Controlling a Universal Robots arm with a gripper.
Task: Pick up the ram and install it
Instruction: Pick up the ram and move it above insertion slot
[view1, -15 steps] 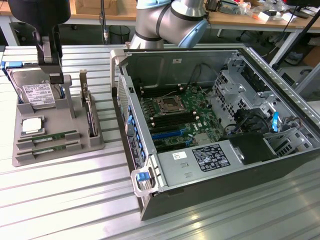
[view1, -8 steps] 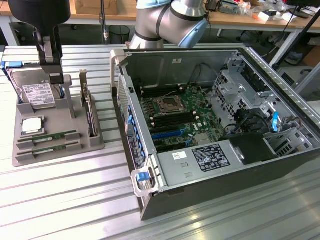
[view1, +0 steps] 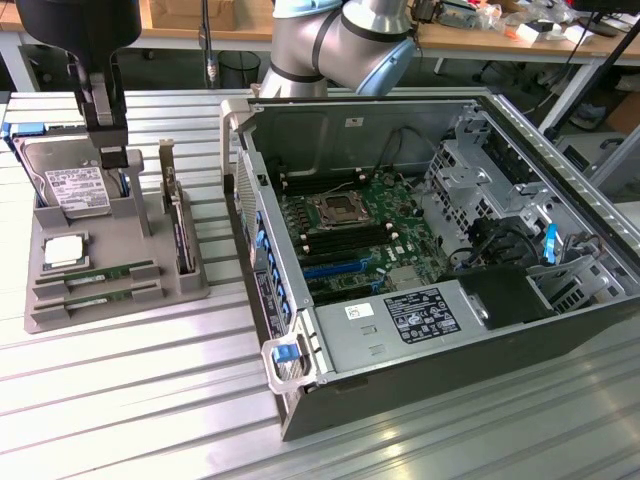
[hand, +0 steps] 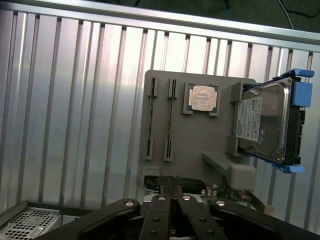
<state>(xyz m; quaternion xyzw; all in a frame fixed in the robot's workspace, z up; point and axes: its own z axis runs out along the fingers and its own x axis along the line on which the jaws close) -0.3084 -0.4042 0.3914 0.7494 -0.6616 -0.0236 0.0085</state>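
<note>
Two rams lie side by side in slots of the grey tray (view1: 60, 315) at the exterior view's left: one ram (view1: 95, 272) and, just nearer, a second ram (view1: 95, 293). In the wrist view they appear edge-on as thin strips, one ram (hand: 151, 120) and the other (hand: 171, 120). My gripper (view1: 108, 135) hangs above the tray's far end, beside the hard drive, well away from both sticks. Its fingers (hand: 161, 210) are pressed together, shut with nothing between them.
The tray also carries a hard drive (view1: 72, 188) in a blue frame, a square silver processor (view1: 62, 250) and an upright expansion card (view1: 178, 225). To the exterior view's right lies the open computer case (view1: 560, 330) with its motherboard (view1: 350, 235). Ribbed metal table all around.
</note>
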